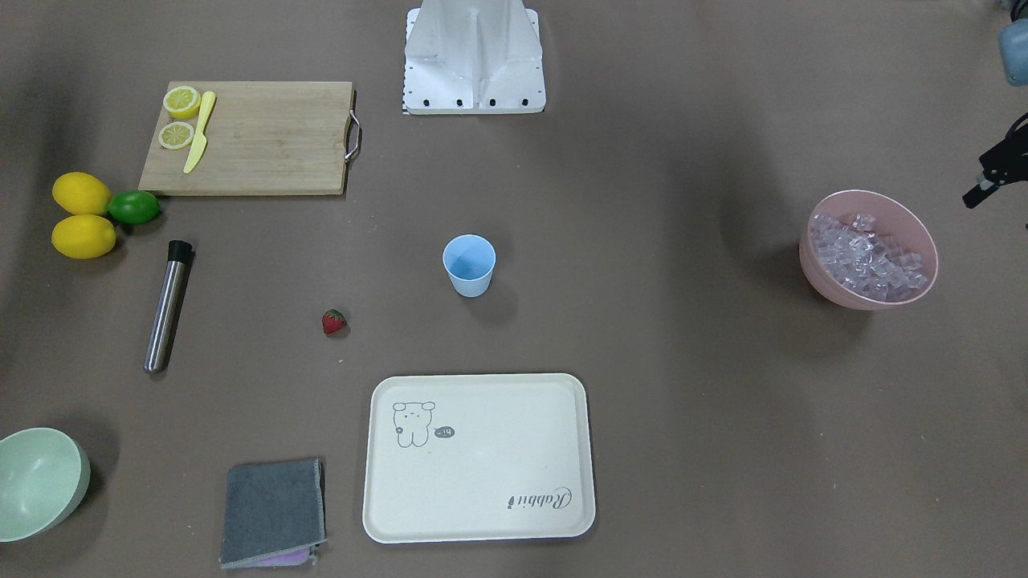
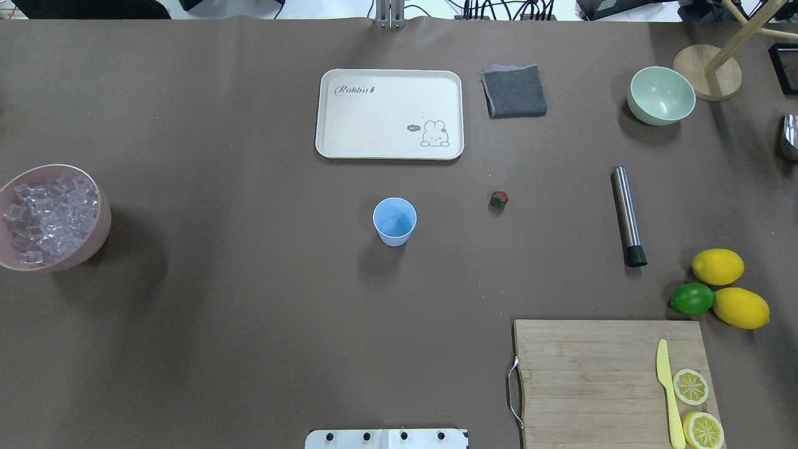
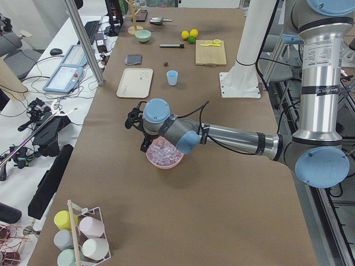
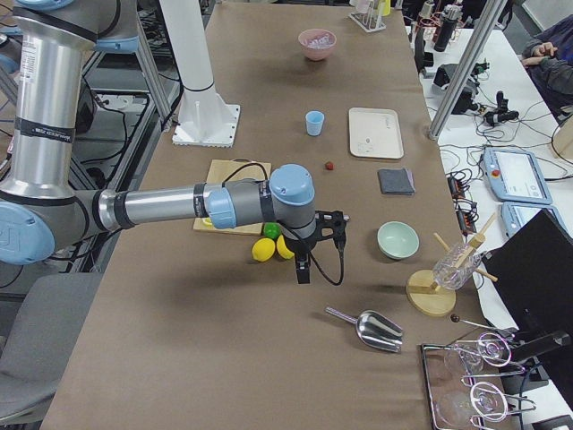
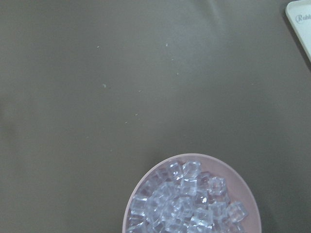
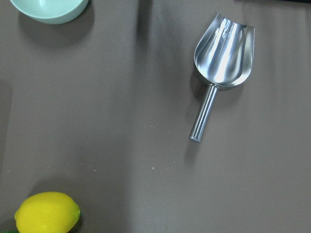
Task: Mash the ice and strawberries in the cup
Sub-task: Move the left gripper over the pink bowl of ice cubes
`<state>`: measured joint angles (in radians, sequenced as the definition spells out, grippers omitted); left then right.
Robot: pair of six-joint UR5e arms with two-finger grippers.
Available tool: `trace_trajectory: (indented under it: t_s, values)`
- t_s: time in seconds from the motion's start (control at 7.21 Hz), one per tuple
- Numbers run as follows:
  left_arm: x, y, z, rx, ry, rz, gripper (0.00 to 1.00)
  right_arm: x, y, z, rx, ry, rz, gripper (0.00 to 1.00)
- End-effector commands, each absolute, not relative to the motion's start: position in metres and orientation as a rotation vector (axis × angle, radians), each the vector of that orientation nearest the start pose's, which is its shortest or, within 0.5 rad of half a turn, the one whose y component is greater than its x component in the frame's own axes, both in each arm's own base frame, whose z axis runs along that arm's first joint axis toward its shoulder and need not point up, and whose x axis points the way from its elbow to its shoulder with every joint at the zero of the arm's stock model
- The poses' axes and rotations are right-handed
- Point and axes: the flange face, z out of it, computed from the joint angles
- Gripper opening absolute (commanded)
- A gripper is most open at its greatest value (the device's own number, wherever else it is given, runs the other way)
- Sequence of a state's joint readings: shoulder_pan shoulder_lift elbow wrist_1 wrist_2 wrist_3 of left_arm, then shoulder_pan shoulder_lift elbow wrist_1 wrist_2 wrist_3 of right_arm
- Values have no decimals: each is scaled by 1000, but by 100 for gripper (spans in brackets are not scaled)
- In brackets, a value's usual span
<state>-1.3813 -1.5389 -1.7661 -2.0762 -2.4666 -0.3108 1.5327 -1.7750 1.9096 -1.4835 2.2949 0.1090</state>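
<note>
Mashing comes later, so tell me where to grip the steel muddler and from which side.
Take the steel muddler at mid-shaft, from straight above, closing across its width. It lies flat on the table, a slim round bar with clear space either side; its black cap points toward the robot.

Brown-covered table [image 2: 249,349], cluttered white workbench [image 3: 33,66] alongside.

The bench [image 2: 249,312] wears a matt brown sheet, perhaps paper. The cup [image 2: 394,221] is smooth, satin plastic; the ice [image 5: 187,204] is glassy and clear. The board [image 2: 592,374] is grained wood, the scoop [image 6: 221,63] mirror-bright metal, the folded cloth [image 2: 514,91] a soft grey weave.
</note>
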Motion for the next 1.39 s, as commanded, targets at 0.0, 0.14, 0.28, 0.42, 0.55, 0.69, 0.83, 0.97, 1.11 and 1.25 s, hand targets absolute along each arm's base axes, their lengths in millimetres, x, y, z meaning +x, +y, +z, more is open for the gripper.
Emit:
trace_trajectory:
  t_s: [0.0,0.14,0.28,0.42,0.55,0.69,0.83,0.97,1.11,1.25]
  values:
    - [110,-492,502,330,889,93,99,51,-419,579,164,-736,-13,100]
    - [136,-486,507,312,860,100,98,51,-419,580,161,-736,-12,100]
    - [146,-480,515,293,853,116,98,51,-418,581,159,-736,-11,100]
    - [155,-465,529,279,858,142,98,51,-418,582,158,-736,-11,100]
    - [156,-448,543,280,865,161,98,51,-418,582,158,-736,-11,100]
    - [161,-432,554,276,867,185,98,51,-418,582,158,-736,-11,100]
    - [169,-423,560,277,863,183,98,51,-418,582,158,-736,-11,100]
    - [181,-419,566,271,854,176,98,51,-418,582,158,-736,-11,100]
    - [188,-420,567,278,843,179,97,51,-418,582,158,-736,-11,100]
    - [189,-422,566,278,845,178,97,51,-418,582,158,-736,-11,100]
